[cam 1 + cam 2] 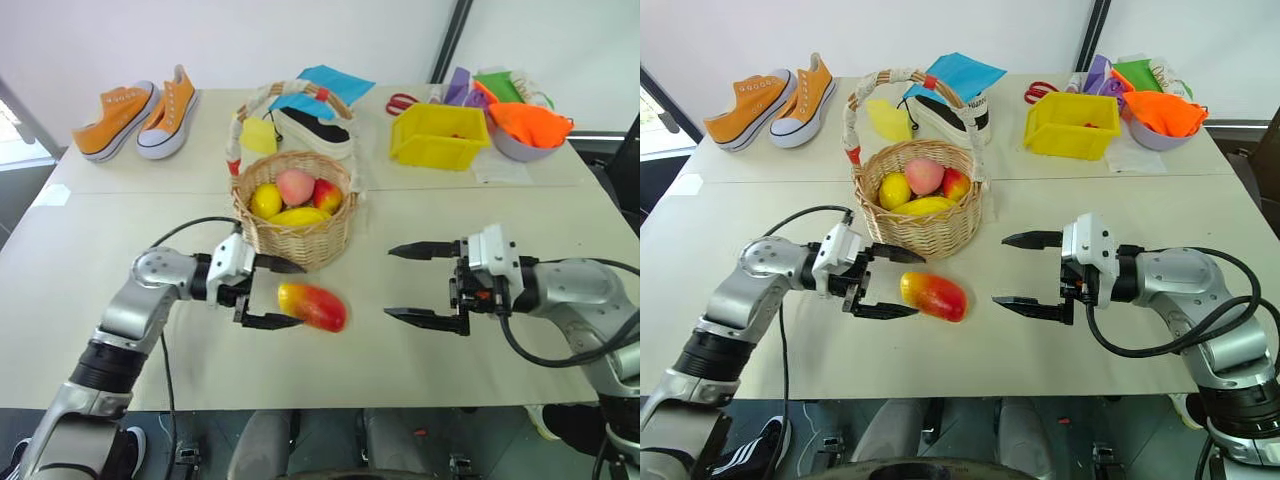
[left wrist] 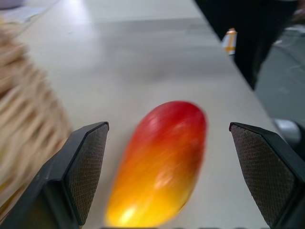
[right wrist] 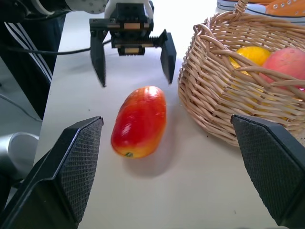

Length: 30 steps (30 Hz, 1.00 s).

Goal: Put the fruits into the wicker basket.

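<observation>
Your left gripper (image 1: 888, 283) stands apart around the near end of the mango (image 1: 933, 296), which lies loose on the table (image 1: 1120, 200); your right gripper (image 1: 1032, 272) gapes empty. Close, lift, and carry it just beyond to the wicker basket (image 1: 920, 225), already holding fruits (image 1: 924, 176).

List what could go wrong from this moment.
The oblong red-and-yellow toy mango lies loose on the table between the open fingers of the left tool, so it may roll off. It sits close to the round woven wicker basket, so a sideways regrasp could nudge the basket.
</observation>
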### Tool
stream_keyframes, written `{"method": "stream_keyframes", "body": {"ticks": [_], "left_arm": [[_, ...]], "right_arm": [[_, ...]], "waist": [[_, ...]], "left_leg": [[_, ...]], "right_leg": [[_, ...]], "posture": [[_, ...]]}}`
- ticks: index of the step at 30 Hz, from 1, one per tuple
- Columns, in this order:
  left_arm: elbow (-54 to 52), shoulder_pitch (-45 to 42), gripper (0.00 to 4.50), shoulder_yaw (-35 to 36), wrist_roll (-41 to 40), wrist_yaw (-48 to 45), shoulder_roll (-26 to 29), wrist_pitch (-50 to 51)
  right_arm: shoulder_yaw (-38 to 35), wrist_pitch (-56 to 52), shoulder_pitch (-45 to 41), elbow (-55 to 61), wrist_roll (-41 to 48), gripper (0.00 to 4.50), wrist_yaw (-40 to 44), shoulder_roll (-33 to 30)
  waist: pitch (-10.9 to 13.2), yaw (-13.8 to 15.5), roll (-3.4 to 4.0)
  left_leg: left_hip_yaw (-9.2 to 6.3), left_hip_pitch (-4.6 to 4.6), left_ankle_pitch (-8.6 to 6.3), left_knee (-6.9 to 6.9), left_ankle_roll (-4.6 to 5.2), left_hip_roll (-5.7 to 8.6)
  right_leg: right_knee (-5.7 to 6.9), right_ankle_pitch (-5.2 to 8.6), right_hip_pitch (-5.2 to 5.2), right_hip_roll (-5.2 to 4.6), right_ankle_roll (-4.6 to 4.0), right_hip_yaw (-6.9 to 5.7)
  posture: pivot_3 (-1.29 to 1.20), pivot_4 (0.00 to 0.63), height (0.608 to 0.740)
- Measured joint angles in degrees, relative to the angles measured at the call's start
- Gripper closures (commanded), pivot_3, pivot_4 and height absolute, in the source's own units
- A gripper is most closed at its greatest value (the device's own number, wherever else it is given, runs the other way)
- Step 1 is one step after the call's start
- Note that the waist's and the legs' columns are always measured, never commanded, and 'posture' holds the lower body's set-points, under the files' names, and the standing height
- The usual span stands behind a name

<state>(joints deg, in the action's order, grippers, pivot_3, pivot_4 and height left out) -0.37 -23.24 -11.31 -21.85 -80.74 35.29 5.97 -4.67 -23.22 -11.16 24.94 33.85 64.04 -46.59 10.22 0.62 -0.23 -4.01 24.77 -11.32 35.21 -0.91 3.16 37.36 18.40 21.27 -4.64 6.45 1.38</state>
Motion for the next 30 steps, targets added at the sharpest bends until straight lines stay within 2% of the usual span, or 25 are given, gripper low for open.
{"method": "stream_keyframes", "body": {"ticks": [6, 11, 17, 20, 22, 30], "left_arm": [[6.9, -4.7, 0.18, -5.4, 5.5, -3.2, -2.9, -7.0], [11.2, -7.5, 0.18, -6.6, 8.4, -3.3, -5.1, -9.3], [11.9, -7.6, 0.18, -9.0, 10.2, -5.2, -4.3, -9.3], [11.9, -7.5, 0.88, -9.0, 10.2, -5.4, -4.0, -8.7], [11.9, -7.4, 1.71, -9.0, 10.2, -5.2, -4.2, -8.5], [7.2, -5.6, 1.71, -6.1, 6.1, -3.9, -3.1, -2.6]], "right_arm": [[0.3, 0.0, -0.4, -0.5, -0.5, 0.0, -0.4, 0.5], [0.4, 0.0, -0.5, -0.5, -0.7, 0.0, -1.0, 0.6], [0.4, 0.0, 0.0, -0.4, -1.0, 0.0, -1.8, 0.6], [0.4, 0.0, 0.0, -0.3, -1.0, 0.0, -2.0, 0.6], [0.4, 0.0, 0.0, -0.3, -1.0, 0.0, -2.1, 0.6], [0.4, 0.5, 1.3, -0.4, -1.1, 0.0, -0.1, 0.1]], "waist": [[0.0, 0.0, 0.0], [0.0, -0.1, 0.0], [0.0, -0.5, 0.0], [0.0, -0.5, 0.0], [0.0, -0.4, 0.0], [0.0, -0.5, 0.0]], "left_leg": [[0.0, 0.0, 0.01, 0.04, 0.0, 0.0], [0.0, 0.0, 0.01, 0.06, 0.01, 0.02], [0.0, 0.0, 0.02, 0.06, 0.01, 0.01], [0.0, 0.0, 0.02, 0.1, 0.01, 0.01], [0.0, 0.0, 0.02, 0.12, 0.01, 0.01], [0.0, 0.0, 0.02, 0.13, 0.01, 0.01]], "right_leg": [[0.06, 0.0, 0.0, 0.03, 0.0, -0.02], [0.07, -0.02, 0.0, 0.05, 0.05, -0.07], [0.2, -0.02, 0.05, 0.09, 0.07, -0.07], [0.2, -0.02, 0.03, 0.09, 0.07, -0.07], [0.2, -0.02, 0.02, 0.08, 0.07, -0.07], [0.25, -0.03, 0.04, 0.08, 0.08, -0.06]], "posture": [[0.0, 0.15, 0.74], [0.0, 0.15, 0.74], [0.0, 0.15, 0.74], [0.0, 0.15, 0.74], [0.0, 0.15, 0.74], [0.0, 0.15, 0.74]]}}
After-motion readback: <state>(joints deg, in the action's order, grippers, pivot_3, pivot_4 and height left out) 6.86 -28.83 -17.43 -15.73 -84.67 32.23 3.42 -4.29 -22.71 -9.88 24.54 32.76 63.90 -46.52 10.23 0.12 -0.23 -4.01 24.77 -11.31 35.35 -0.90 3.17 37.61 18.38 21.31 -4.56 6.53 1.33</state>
